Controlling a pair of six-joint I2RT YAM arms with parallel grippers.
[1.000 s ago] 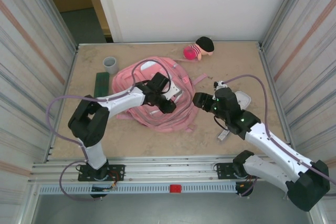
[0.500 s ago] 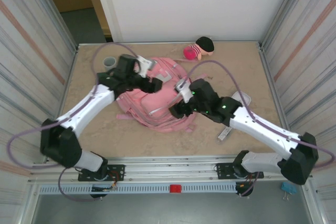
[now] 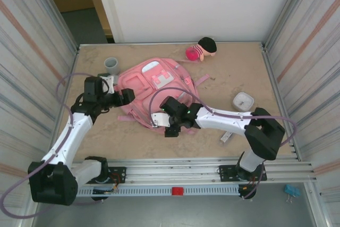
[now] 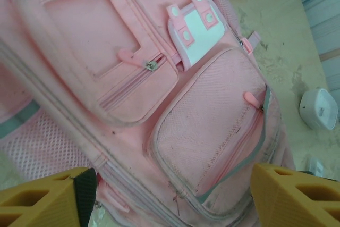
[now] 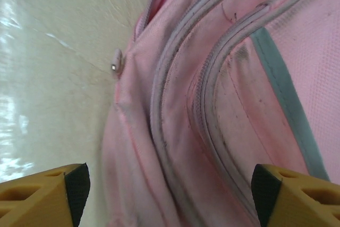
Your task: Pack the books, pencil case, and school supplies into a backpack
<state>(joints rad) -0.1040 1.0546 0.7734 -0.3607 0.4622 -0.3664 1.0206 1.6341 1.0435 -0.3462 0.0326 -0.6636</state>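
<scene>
Resting backpack point(image 3: 154, 91): big and pink, lying flat in the middle of the table with its front pockets up, between the two grippers.
Zips: every zip I can see looks shut, so nothing can go in yet.
Left gripper point(image 3: 128, 98): fingers spread wide, holding nothing, at the bag's left edge.
Right gripper point(image 3: 169, 128): fingers spread wide, holding nothing, at the bag's near edge, close to a zip seam.
White box point(image 3: 243, 101): on the table to the right, well apart from the bag.
Grey-white strip point(image 3: 226, 137): near the front edge, also apart from the bag.
What could go wrong: the zip pulls are tiny, so the fingers may slip off or pinch soft cloth instead. A hard tug may drag the whole bag into the grey cup point(image 3: 111, 66) or the doll point(image 3: 201, 49).
Writing: none I can read. The white patch point(image 4: 197, 43) shows shapes, no letters.
</scene>
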